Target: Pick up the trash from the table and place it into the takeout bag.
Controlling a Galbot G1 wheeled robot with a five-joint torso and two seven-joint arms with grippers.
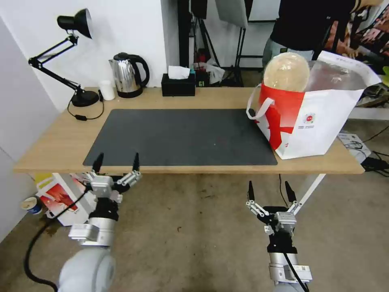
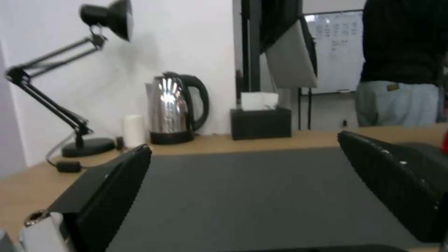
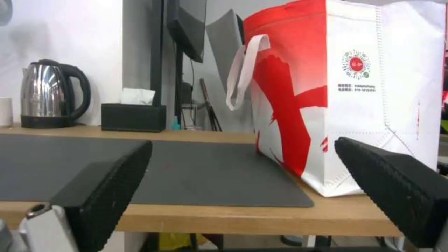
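The takeout bag (image 1: 324, 125) (image 3: 401, 87) stands open at the right end of the table (image 1: 56, 138), partly on the dark grey mat (image 1: 182, 136). One piece of trash, a beige lidded round bowl (image 1: 286, 72), sticks up on its side out of the bag's mouth. My left gripper (image 1: 117, 160) (image 2: 245, 143) is open at the table's front edge, near the mat's left corner, holding nothing. My right gripper (image 1: 269, 190) (image 3: 243, 143) is open too, lower and in front of the table, short of the bag.
Along the back edge stand a black desk lamp (image 1: 77, 61), a small white cup (image 1: 107, 89), a steel kettle (image 1: 127, 75) and a black tissue box (image 1: 178, 83). A red-and-white package (image 1: 60, 198) lies on the floor under the table's left end. A person stands behind the bag.
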